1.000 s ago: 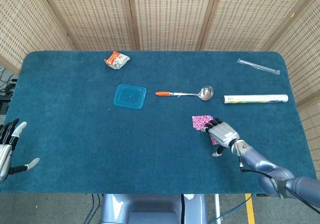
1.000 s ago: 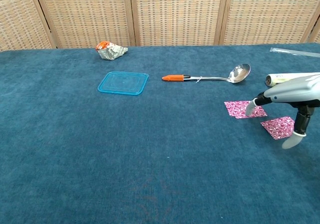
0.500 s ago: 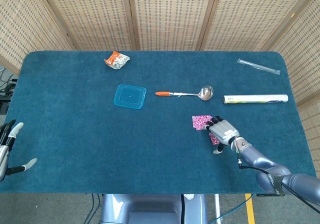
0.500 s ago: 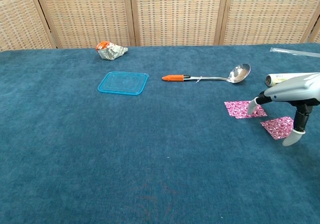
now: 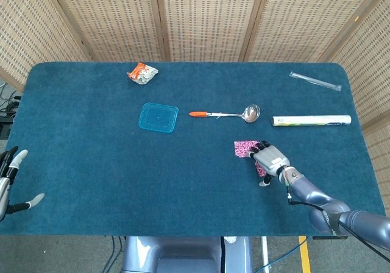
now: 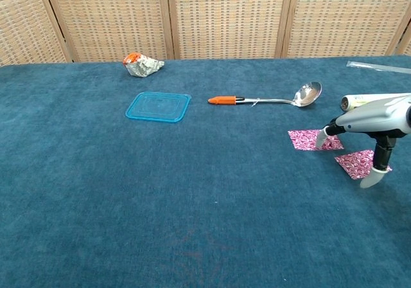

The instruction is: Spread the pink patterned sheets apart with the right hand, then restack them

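— Looking left to right, what has changed in the last second?

— Very little. The left hand (image 5: 8,178) hangs off the table's (image 5: 85,163) near left corner, fingers apart, holding nothing; it has barely moved. The blue lid (image 5: 158,117), the ladle (image 5: 225,113) and the rolled tube (image 5: 311,120) have not budged.

— And the right hand?

— The right hand (image 5: 269,159) has crept slightly left and lower, fingers spread and hovering over the sheets. From the chest view its fingertips (image 6: 320,138) reach the edge of the farther sheet while the thumb points down beside the nearer one. It pinches nothing that I can see.

— So where is the task?

— The spreading looks done, I judge: the farther sheet (image 6: 311,139) and the nearer sheet (image 6: 357,162) lie flat, near each other but apart, right of centre, below the ladle's bowl. Restacking remains.

— How do they look?

— Small, thin squares, pink with a fine white pattern, flat on the blue felt.
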Available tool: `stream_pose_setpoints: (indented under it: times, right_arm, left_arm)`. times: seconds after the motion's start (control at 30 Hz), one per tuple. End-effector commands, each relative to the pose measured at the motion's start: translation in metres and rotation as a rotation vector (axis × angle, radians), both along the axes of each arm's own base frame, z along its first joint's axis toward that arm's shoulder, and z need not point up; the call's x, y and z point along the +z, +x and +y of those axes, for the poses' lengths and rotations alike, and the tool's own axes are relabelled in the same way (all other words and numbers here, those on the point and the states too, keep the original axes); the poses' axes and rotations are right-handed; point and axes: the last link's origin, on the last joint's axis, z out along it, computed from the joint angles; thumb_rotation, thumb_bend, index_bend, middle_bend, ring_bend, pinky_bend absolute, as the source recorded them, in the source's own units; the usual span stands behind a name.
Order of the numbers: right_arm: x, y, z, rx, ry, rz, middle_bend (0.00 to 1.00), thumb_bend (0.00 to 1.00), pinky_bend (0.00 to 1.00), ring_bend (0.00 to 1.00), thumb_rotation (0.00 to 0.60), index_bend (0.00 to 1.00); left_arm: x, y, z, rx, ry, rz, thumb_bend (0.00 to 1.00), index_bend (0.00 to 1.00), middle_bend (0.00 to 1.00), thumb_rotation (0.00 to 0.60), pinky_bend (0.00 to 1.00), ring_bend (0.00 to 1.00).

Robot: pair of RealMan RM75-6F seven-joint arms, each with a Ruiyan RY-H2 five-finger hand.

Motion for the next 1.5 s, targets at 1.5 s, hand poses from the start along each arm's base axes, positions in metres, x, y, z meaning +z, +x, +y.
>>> stream_pose_setpoints:
  times: [1.5]
  right_arm:
    - [0.012, -0.005, -0.012, -0.01, -0.061, 0.027, 0.13, 0.0, 0.0, 0.0, 0.518, 0.16]
  left_arm:
    - [-0.001, -0.001, 0.001, 0.001, -0.002, 0.0, 0.0, 0.07, 0.0, 0.471, 0.0, 0.0]
